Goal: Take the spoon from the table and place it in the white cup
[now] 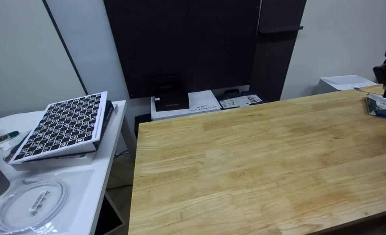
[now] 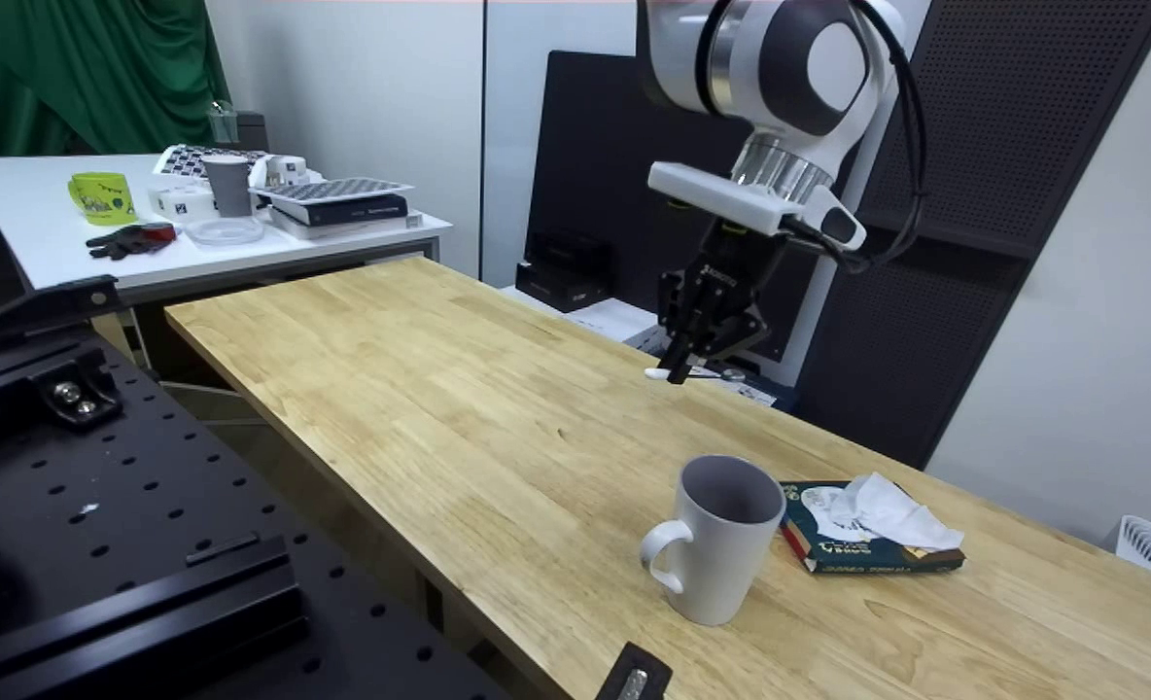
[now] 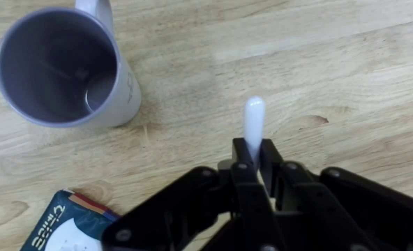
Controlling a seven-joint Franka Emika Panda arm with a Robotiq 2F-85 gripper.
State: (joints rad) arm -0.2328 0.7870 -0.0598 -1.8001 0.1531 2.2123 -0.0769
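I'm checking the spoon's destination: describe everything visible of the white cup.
The white cup stands upright on the wooden table, beside but apart from the green pack. It looks ceramic: tall, smooth, pale outside, grey and shadowed inside, with one loop handle and a faint marking. Only the table visibly touches it.

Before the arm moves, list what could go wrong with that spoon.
The spoon looks roughly level in the gripper, so it may catch on the cup instead of dropping in. Released here, it would likely miss: the wrist view shows the cup off to one side. A low approach might brush the tissue on the green box beside the cup.
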